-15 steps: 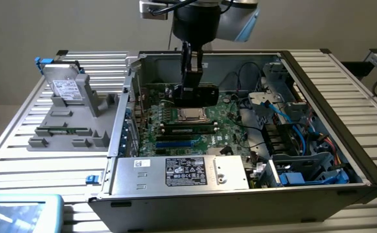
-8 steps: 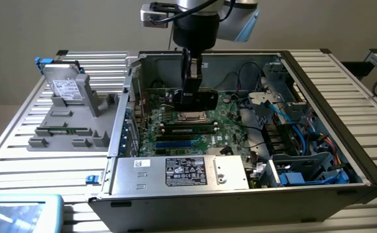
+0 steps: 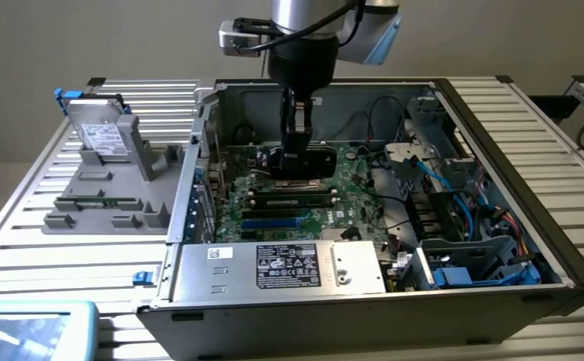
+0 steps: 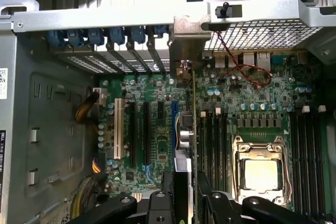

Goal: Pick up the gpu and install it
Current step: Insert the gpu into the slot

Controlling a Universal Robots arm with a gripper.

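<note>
Gpu point(image 4: 189, 145) edge-on, seemingly between part-closed fingers point(image 4: 206, 196)

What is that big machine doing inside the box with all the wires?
It's a robot arm reaching into an open computer. One picture is taken from off the arm and shows the whole table. The other comes from a camera on the arm's wrist, looking down at the green board. The gripper pinches a gpu, a thin card, over that board. At the exterior view's left, a grey stand holds a drive and a memory stick.
</note>
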